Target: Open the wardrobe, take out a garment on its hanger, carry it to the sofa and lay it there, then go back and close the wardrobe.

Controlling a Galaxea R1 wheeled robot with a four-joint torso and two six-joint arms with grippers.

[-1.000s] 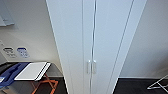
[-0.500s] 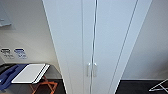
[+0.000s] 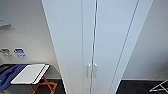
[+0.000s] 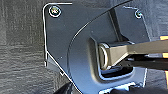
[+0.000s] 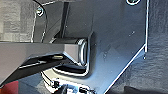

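The wardrobe (image 3: 100,45) stands straight ahead and close, tall and white, rising past the top of the head view. Its two panelled doors are shut, meeting at a thin dark seam, and the pair of small vertical handles (image 3: 91,70) sits low down, one on each side of that seam. To the left, against the pale wall, a white board (image 3: 29,73) rests on an orange folding stand (image 3: 44,87), with blue cloth (image 3: 8,75) lying beside it at the far left. At the lower right corner a thin white frame (image 3: 160,87) stands on the dark floor (image 3: 135,87). Both wrist views look down past the robot's own dark plates onto grey carpet (image 4: 22,50). Both arms' jaws are open, but I cannot tell how they lie relative to the wardrobe.
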